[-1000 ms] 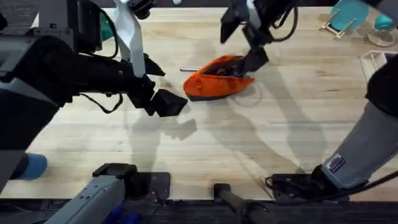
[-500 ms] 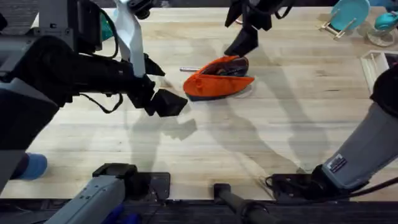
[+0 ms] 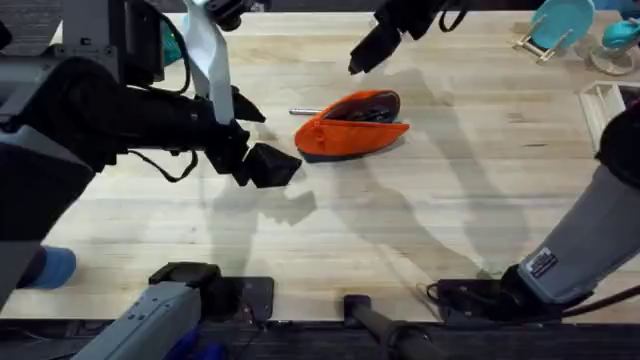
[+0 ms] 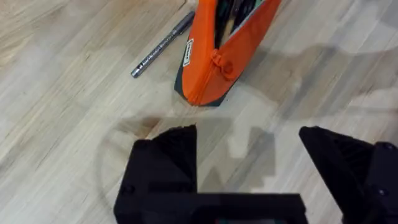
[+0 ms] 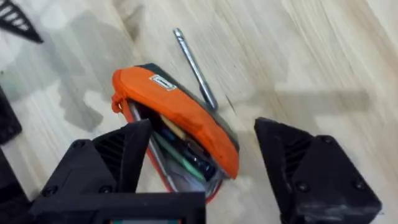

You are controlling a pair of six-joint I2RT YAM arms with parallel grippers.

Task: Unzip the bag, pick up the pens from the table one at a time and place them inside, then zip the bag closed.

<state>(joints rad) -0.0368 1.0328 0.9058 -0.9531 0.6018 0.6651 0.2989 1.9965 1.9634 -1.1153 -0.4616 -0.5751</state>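
Bag: I see the orange bag (image 3: 352,125) lying unzipped on the table (image 3: 450,200), toward the far edge near the middle, dark and coloured pens visible inside.
Silver pen: the silver pen (image 3: 303,111) lies on the tabletop just beside the bag's far-left end, partly behind it.
Left gripper: my left gripper (image 4: 249,168) hangs near the bag's end, fingers spread, holding nothing.
Right gripper: my right gripper (image 5: 202,165) is raised over the bag near the far edge, fingers spread, empty.
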